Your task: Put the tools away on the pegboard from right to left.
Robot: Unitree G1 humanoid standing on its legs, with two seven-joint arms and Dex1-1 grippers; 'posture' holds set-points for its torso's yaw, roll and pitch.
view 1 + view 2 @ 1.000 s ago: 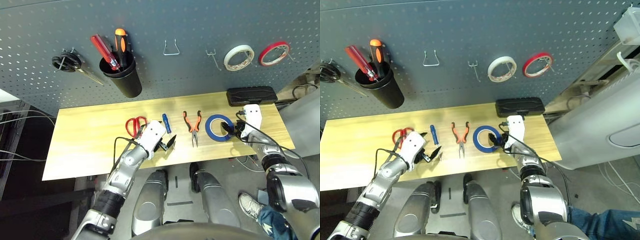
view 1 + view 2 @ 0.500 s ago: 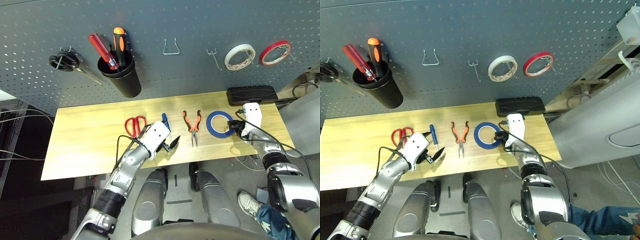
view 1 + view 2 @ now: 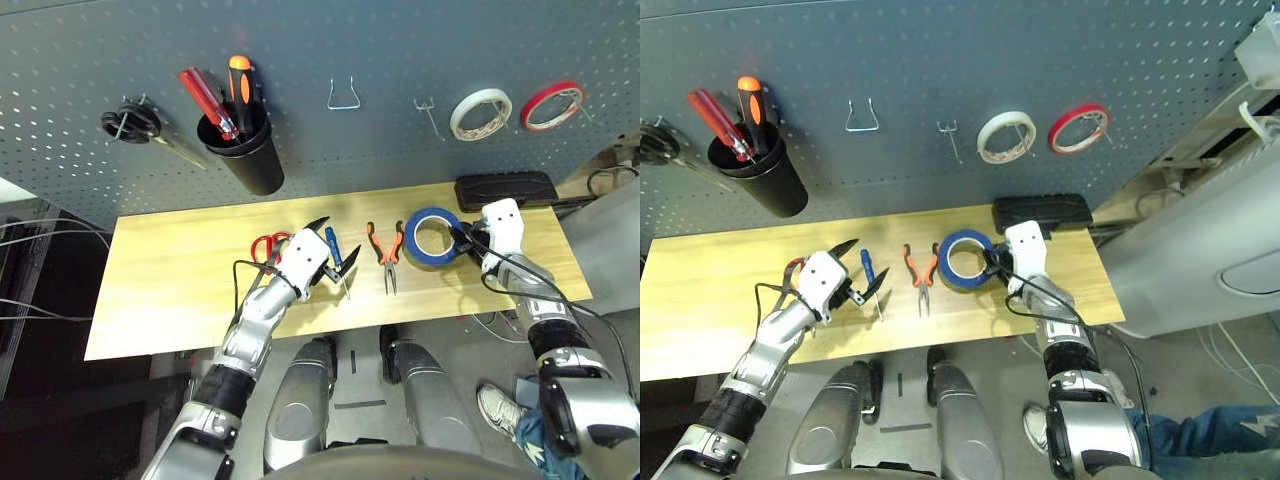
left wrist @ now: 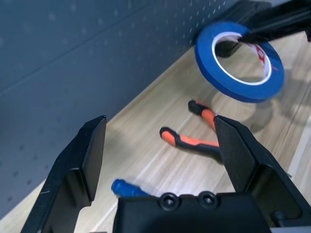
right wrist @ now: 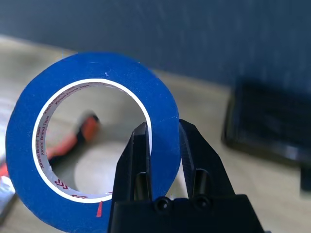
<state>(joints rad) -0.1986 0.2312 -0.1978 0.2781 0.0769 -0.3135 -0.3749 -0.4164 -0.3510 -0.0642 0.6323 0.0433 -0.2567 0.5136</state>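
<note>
Blue tape roll (image 3: pixel 432 238) is lifted off the desk (image 3: pixel 180 290), pinched through its wall by the right fingers (image 5: pixel 141 160), one inside the ring and one outside, as the right wrist view shows closely. Left fingers (image 4: pixel 90 160) stand wide apart and hold nothing, above the blue screwdriver (image 3: pixel 334 255). Scissors (image 3: pixel 264 247) are partly hidden behind the left arm.

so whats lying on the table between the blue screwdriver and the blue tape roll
The orange-handled pliers lie between the blue screwdriver and the blue tape roll, which the right hand holds by its rim; the head views show it.
</note>
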